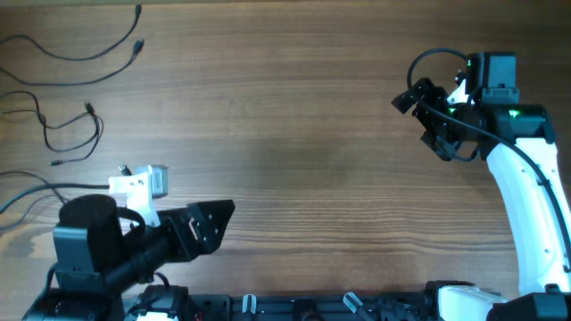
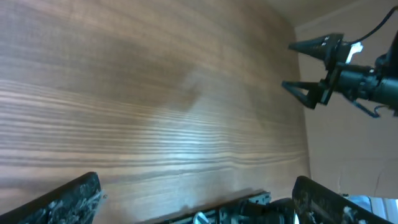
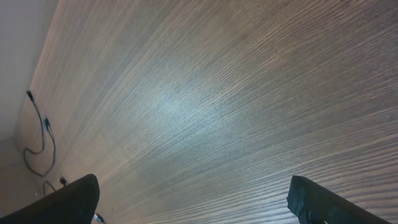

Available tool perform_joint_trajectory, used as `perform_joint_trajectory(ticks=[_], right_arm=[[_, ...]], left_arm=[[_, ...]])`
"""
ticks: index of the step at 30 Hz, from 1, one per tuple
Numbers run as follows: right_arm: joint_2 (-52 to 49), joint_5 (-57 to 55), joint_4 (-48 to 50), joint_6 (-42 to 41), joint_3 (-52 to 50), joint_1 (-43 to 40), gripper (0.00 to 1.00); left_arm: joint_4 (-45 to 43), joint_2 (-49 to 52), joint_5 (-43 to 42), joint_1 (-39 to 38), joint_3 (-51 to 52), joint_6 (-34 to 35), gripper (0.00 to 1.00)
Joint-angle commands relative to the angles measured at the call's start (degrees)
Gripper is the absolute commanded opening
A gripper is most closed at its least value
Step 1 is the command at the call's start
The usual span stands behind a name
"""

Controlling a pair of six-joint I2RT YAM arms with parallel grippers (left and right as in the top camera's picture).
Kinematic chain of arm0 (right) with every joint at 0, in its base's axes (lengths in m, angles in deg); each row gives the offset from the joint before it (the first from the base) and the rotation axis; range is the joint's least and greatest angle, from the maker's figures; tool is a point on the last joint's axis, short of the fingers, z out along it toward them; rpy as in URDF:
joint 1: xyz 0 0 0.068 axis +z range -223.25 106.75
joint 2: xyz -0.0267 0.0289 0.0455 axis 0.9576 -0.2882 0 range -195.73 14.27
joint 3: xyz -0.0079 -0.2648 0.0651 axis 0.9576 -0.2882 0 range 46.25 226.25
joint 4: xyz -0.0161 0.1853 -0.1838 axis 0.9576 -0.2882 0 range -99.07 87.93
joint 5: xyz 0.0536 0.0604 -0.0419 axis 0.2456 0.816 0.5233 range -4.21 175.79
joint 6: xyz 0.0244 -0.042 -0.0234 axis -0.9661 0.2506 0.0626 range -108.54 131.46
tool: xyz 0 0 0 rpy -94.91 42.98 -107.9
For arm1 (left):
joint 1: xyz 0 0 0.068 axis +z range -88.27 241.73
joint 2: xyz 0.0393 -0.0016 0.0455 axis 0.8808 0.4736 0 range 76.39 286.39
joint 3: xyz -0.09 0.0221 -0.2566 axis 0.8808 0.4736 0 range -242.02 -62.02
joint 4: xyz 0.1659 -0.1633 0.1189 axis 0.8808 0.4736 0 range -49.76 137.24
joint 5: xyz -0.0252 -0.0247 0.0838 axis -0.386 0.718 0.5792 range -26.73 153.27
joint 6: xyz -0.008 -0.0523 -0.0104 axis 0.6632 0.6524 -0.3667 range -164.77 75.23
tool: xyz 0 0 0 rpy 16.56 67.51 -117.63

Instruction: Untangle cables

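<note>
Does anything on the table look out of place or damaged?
Nothing stands out. The cables lie as loose strands at the left edge of the table; the left gripper and right gripper are open and empty.

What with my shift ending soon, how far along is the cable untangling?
Done, apparently: the cables lie as loose curvy strands near the far left corner of the table, with no bunched tangle visible. In hand: nothing; the left claw and right claw are both open and empty, away from the strands. Left: probably little, perhaps separating strands where they run close.
</note>
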Motion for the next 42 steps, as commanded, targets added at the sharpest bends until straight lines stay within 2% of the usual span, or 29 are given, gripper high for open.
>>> perform_joint_trajectory(ticks=[1, 2, 6, 8, 11, 14, 17, 22, 26, 30, 34, 39, 42], right_arm=[[0.6, -0.6, 0.0, -0.2, 0.4, -0.1, 1.0], [0.6, -0.6, 0.0, -0.2, 0.4, -0.1, 1.0], [0.6, -0.6, 0.0, -0.2, 0.4, -0.1, 1.0], [0.6, -0.6, 0.0, -0.2, 0.4, -0.1, 1.0], [0.6, -0.6, 0.0, -0.2, 0.4, -0.1, 1.0], [0.6, -0.6, 0.0, -0.2, 0.4, -0.1, 1.0], [0.6, -0.6, 0.0, -0.2, 0.4, -0.1, 1.0], [0.6, -0.6, 0.0, -0.2, 0.4, -0.1, 1.0], [0.6, -0.6, 0.0, -0.2, 0.4, -0.1, 1.0], [0.6, -0.6, 0.0, -0.2, 0.4, -0.1, 1.0], [0.6, -0.6, 0.0, -0.2, 0.4, -0.1, 1.0], [0.6, -0.6, 0.0, -0.2, 0.4, -0.1, 1.0], [0.6, -0.6, 0.0, -0.2, 0.4, -0.1, 1.0]], left_arm=[[0.9, -0.5, -0.5, -0.3, -0.2, -1.0, 1.0], [2.0, -0.5, 1.2, -0.3, -0.2, -3.2, 1.0], [7.5, -0.5, 3.6, -0.3, -0.2, -3.7, 1.0], [7.5, -0.5, 4.1, -0.3, -0.2, -3.7, 1.0], [7.5, -0.5, 9.4, -2.0, -0.1, -4.0, 1.0], [4.3, -2.3, 9.7, -4.0, 0.6, -15.0, 1.0], [-0.5, -8.3, 9.7, -4.8, 4.7, -28.5, 1.0], [-9.0, -20.2, 10.1, -4.7, 15.0, -36.1, 1.0], [-14.8, -23.7, 11.4, -4.6, 20.6, -36.0, 1.0], [-26.8, -27.0, 12.0, -4.1, 30.8, -36.0, 1.0], [-35.1, -32.8, 12.0, -1.7, 40.7, -35.8, 1.0], [-43.9, -35.2, 12.0, -0.4, 47.9, -35.5, 1.0], [-51.9, -35.6, 13.3, -0.3, 53.2, -30.6, 1.0]])
